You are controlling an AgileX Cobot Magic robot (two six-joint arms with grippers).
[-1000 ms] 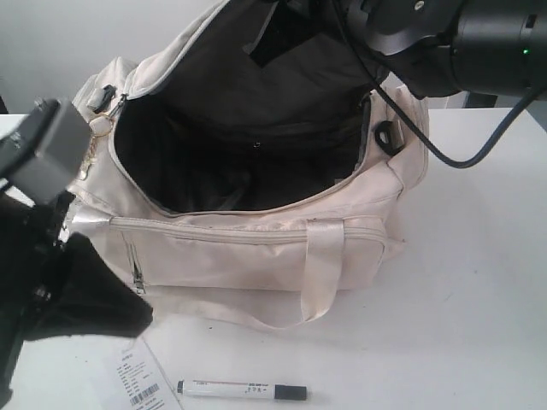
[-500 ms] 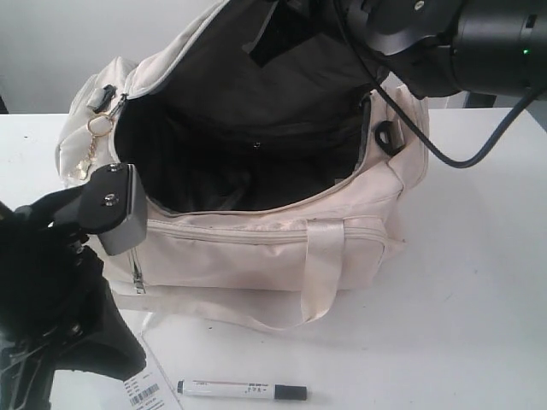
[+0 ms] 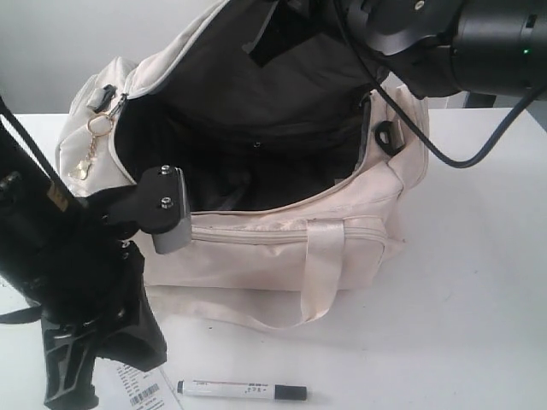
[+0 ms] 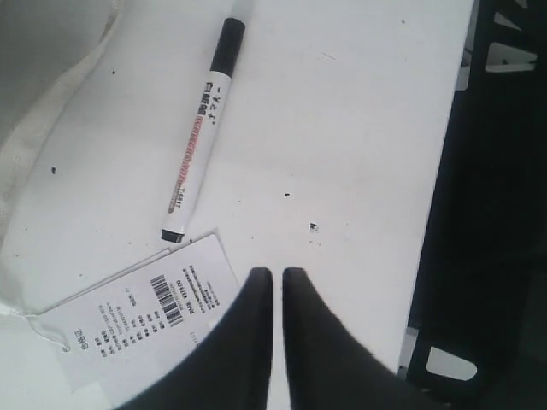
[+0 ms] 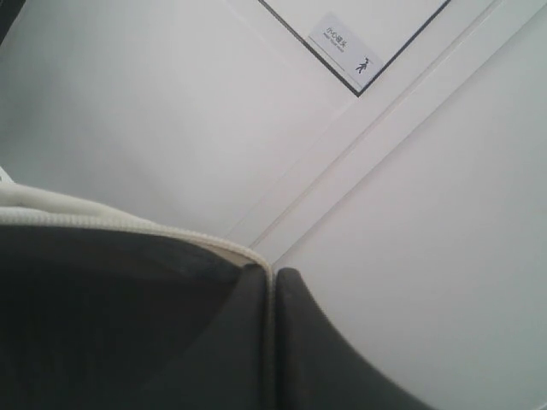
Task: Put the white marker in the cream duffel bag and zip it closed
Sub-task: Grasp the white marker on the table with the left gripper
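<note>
The exterior camera is looking down at the cream duffel bag [image 3: 273, 256] and white marker [image 3: 231, 389], the left wrist camera is seeing that marker close, the right a wall [image 5: 171, 102].

Left arm [image 3: 77, 282] hides near-left corner and front pocket of bag [image 3: 282, 256]. Arm itself cut by left and bottom edges, its fingertips out of exterior view. Bag's raised flap cut by top edge; inside too dark to tell contents. Right arm [image 3: 461, 43] cut by top and right edges. Paper tag [image 4: 145, 316] partly behind left fingers [image 4: 248, 342], print too small to read. Marker [image 4: 198, 137] whole in left wrist view. Wall sign [image 5: 346, 43] lettering too small.
</note>
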